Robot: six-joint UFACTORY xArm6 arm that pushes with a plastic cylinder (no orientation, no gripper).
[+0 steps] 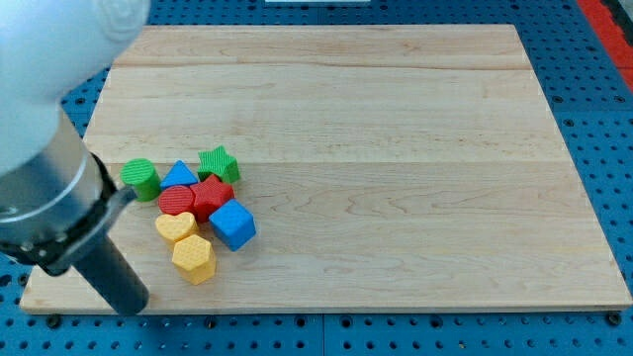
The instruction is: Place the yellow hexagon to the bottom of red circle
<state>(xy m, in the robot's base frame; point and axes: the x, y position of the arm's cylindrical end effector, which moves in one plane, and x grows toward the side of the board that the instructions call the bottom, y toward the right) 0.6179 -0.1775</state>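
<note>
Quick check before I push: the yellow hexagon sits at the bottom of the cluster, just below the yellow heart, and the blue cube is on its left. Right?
Not quite. In the camera view the blue cube lies to the upper right of the yellow hexagon, not its left. The rest holds: the hexagon is the lowest block, just below the yellow heart.

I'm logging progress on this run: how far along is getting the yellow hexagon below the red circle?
Nearly there: the yellow hexagon already lies toward the view's bottom from the red circle, but a yellow heart sits between them. My tip rests left of the hexagon, apart from it. Left: at most a final nudge closer.
</note>
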